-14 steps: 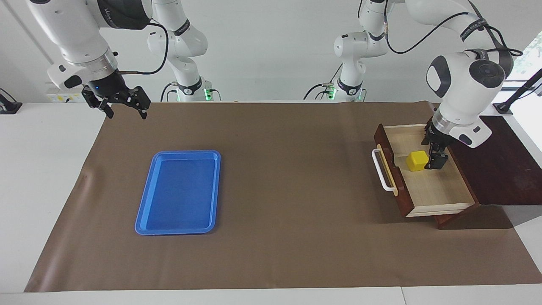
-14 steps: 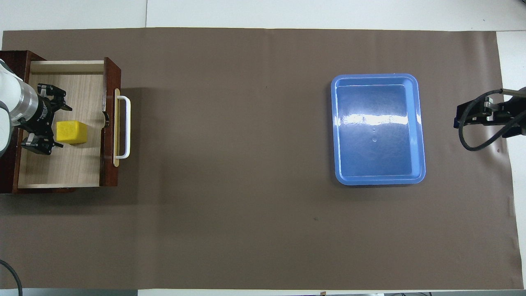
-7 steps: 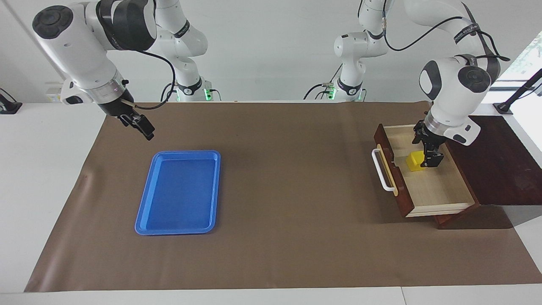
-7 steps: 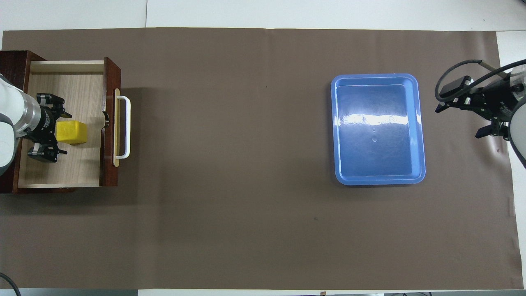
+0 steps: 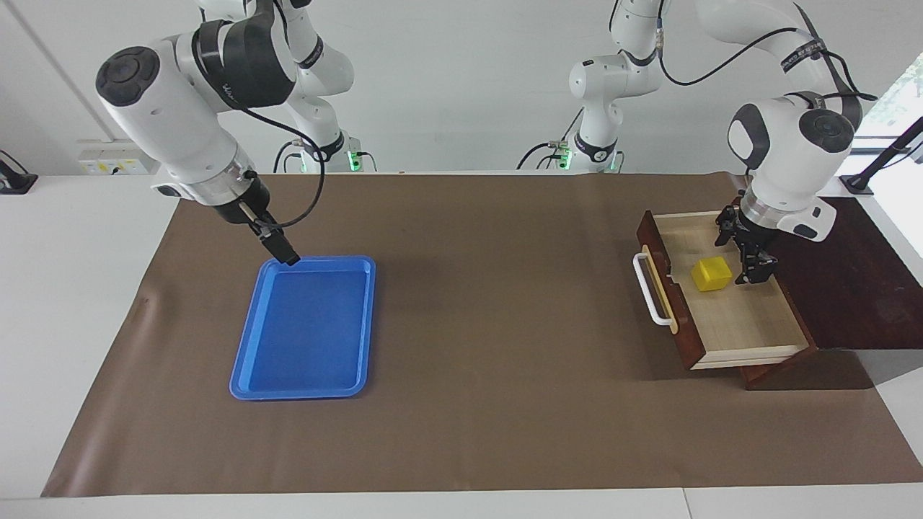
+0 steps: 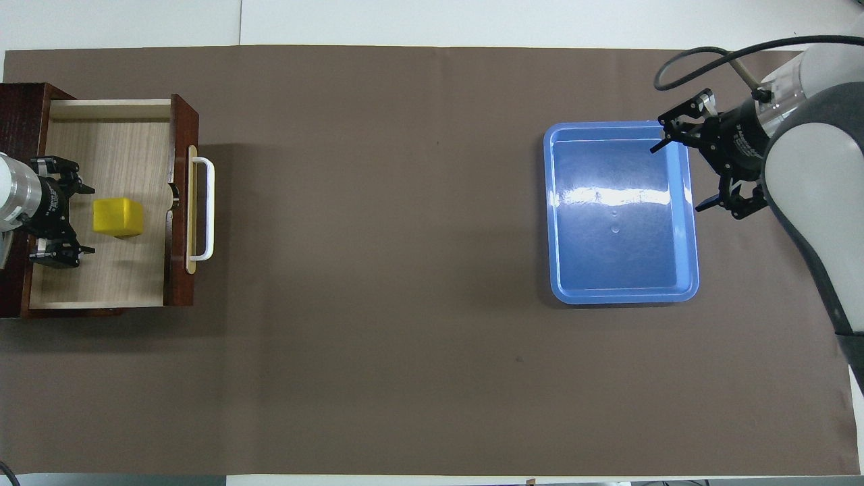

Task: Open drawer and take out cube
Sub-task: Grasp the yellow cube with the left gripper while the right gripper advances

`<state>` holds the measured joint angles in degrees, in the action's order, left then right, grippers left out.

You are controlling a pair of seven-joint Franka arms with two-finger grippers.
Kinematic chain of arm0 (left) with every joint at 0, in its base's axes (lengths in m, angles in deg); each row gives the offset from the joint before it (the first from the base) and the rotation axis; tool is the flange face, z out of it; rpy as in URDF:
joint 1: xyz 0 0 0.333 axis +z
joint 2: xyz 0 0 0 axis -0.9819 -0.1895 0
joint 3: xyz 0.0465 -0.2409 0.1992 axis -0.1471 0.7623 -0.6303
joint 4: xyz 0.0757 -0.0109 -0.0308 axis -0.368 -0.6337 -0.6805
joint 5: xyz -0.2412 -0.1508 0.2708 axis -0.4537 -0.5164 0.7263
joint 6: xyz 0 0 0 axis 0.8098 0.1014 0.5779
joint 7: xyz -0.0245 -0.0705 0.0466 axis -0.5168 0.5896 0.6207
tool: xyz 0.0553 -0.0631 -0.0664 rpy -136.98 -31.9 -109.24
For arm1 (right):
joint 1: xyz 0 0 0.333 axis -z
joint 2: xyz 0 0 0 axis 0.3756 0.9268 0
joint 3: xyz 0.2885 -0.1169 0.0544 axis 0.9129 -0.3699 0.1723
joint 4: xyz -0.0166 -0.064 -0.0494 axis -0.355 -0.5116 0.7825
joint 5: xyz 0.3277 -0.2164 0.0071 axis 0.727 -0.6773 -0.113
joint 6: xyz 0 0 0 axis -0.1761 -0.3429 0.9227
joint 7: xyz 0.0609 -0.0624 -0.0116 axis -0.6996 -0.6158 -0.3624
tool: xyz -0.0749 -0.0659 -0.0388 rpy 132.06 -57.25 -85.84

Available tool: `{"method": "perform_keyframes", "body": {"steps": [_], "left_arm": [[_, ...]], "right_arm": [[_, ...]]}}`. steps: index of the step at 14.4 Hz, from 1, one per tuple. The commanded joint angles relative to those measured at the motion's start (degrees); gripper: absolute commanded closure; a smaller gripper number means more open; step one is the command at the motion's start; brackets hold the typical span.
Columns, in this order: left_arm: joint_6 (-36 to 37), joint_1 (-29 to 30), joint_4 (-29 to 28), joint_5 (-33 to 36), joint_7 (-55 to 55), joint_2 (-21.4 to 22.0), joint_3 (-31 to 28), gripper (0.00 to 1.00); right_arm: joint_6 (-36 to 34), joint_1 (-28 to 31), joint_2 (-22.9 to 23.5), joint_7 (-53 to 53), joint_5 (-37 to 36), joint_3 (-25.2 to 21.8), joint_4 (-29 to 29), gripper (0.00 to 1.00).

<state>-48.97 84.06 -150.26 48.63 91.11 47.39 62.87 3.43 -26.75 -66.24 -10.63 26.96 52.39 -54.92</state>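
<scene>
Drawer [image 5: 728, 303] pulled well out at the left arm's end of the bench, light wood floor exposed, white bar handle [image 5: 647, 297] facing the bench's middle. Cube [image 5: 712, 274] resting on the drawer floor, in the half nearer the robots, clear of every wall. Left end effector [image 5: 750, 252] low inside the drawer, just beside the cube on the side away from the handle, fingers spread wide and holding nothing; in the overhead view the two fingertips sit either side of the cube's line without enclosing it. Not touching the cube, as far as can be judged.

Right end effector [image 6: 705, 162] raised over the side of the blue tray [image 5: 245, 375] away from the robots, at the right arm's end of the bench; fingers splayed open, empty.

Opening step judged done; grasp of the cube not yet made.

Risks from here, as judgement only:
- Closing from this offset: pinching air, or clipping one cube corner and twisting it out of square.
- Sliding in sideways with a fingertip low: shoving the cube toward the drawer front instead of straddling it.
- Descending too far: fingertips jamming on the drawer floor.
- Lifting at a slant: cube or wrist catching the drawer's side wall or the cabinet edge close by, possibly nudging the drawer shut.
</scene>
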Motion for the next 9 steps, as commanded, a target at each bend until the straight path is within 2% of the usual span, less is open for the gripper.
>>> {"method": "perform_keyframes", "body": {"steps": [1, 4, 8, 9], "left_arm": [[-2.2, 0.1, -3.2, 0.0, 1.7, 2.0, 0.3, 0.00], [-2.7, -0.1, -4.2, 0.0, 3.3, 2.5, 0.4, 0.00], [-3.2, -0.7, -4.8, 0.0, 5.1, 2.7, 0.4, 0.00], [-3.2, -0.6, -4.8, 0.0, 5.6, 2.7, 0.4, 0.20]], "right_arm": [[1.0, -0.9, 6.4, 8.0, 4.9, 0.2, 7.3, 0.00], [8.2, -3.6, 7.6, 17.8, 12.6, 0.2, 6.7, 0.00], [11.3, -4.8, 12.0, 27.9, 23.2, 0.1, 6.9, 0.00], [11.2, -5.2, 13.0, 28.4, 25.1, 0.1, 7.0, 0.00]]}}
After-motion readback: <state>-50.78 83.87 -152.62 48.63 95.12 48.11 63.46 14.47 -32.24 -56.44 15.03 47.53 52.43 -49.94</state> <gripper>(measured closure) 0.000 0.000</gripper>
